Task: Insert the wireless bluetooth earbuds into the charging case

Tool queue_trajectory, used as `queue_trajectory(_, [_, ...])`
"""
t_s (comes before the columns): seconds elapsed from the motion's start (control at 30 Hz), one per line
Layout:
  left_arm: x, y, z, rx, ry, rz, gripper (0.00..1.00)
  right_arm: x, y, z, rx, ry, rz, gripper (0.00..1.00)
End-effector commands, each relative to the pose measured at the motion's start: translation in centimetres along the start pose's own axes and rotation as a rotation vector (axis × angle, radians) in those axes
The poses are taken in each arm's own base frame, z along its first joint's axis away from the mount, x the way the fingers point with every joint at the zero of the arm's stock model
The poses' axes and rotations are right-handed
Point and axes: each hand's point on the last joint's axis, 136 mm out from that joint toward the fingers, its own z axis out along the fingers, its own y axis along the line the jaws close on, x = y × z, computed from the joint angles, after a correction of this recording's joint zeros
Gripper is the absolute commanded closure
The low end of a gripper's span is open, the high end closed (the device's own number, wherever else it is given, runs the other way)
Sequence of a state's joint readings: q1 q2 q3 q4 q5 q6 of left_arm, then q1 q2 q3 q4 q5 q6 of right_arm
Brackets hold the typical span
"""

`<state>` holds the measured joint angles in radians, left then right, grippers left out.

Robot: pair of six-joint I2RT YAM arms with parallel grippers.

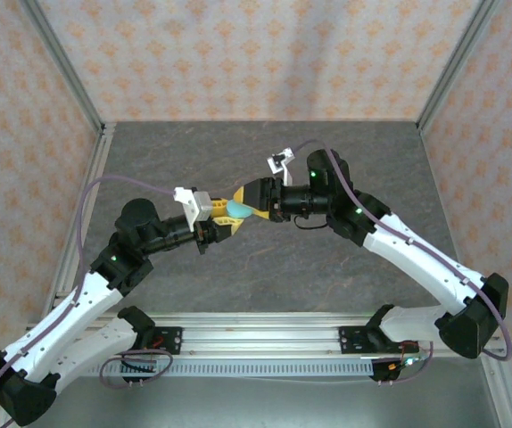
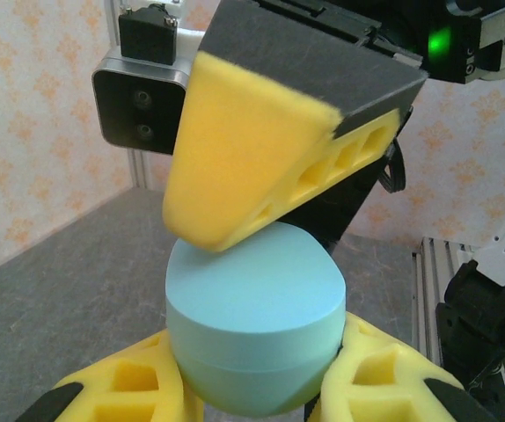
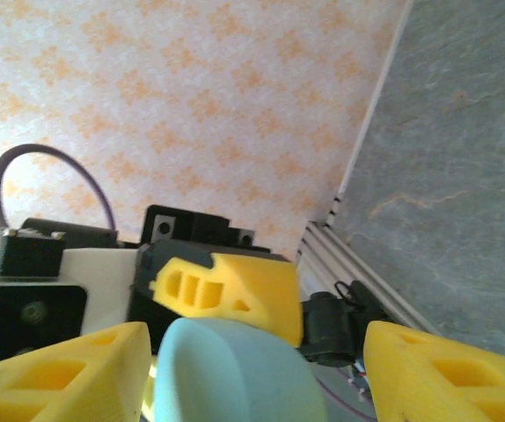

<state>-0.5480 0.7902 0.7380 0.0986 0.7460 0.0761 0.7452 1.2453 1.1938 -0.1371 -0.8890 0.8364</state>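
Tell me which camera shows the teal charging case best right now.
Left wrist: the charging case sits centred and close, seam visible, held by the left gripper. Right wrist shows its rounded top; top external, a small teal patch.

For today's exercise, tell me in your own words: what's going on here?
Two robot arms meet above the table. The left gripper is shut on a pale teal case, which looks closed. The right gripper stands open around the case's other end, with one finger resting on it and the other apart from it.
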Motion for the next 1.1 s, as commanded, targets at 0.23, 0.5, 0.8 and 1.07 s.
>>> queue_trajectory(0.23, [-1.9,0.8,-0.1,-0.053,-0.053,0.020,0.90,0.5,3.0,-0.4,-0.121,0.017,-0.017,0.66])
queue_trajectory(0.5, [-0.8,1.9,-0.3,-0.121,-0.001,-0.002,0.53,-0.1,2.0,-0.7,-0.074,-0.028,-0.019,0.87])
queue_trajectory(0.8, [1.9,4.1,-2.5,-0.308,0.109,-0.024,0.00,-3.5,-9.1,-3.4,0.228,-0.230,0.114,0.90])
queue_trajectory(1.07, [4.8,5.0,-4.7,-0.424,0.188,-0.050,0.00,-1.9,-21.8,-2.2,0.493,-0.209,0.144,0.83])
